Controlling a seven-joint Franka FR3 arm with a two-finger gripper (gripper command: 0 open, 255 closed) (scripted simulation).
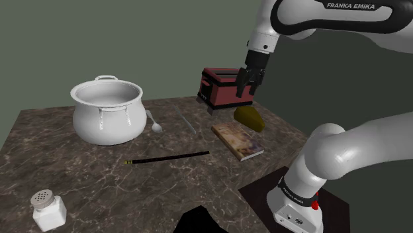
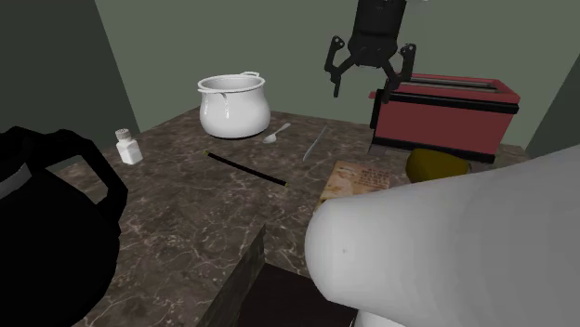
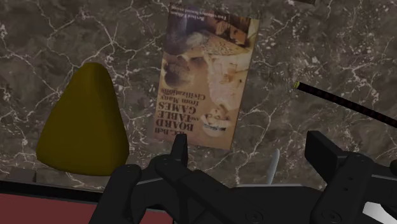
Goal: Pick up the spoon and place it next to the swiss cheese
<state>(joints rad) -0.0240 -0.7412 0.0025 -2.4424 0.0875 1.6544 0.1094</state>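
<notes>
white rounded arm [image 1: 344, 155], dark joints [image 1: 294, 190], "franka emika" lettering [image 1: 351, 6], all-black claw [image 1: 246, 87].

"FRANKA EMIKA" stands on the arm [image 1: 349, 8], at one o'clock in the shoulder view. The book [image 3: 207, 76] cover reads "BOARD and TABLE GAMES", upside down.

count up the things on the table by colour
white: 2, the pot and the shaker
silver-grey: 2, the spoon and the thin rod
red: 1, the toaster
olive-yellow: 1, the cheese wedge
black: 2, the long thin stick and the jug
printed in many colours: 1, the book
total: 9
</notes>
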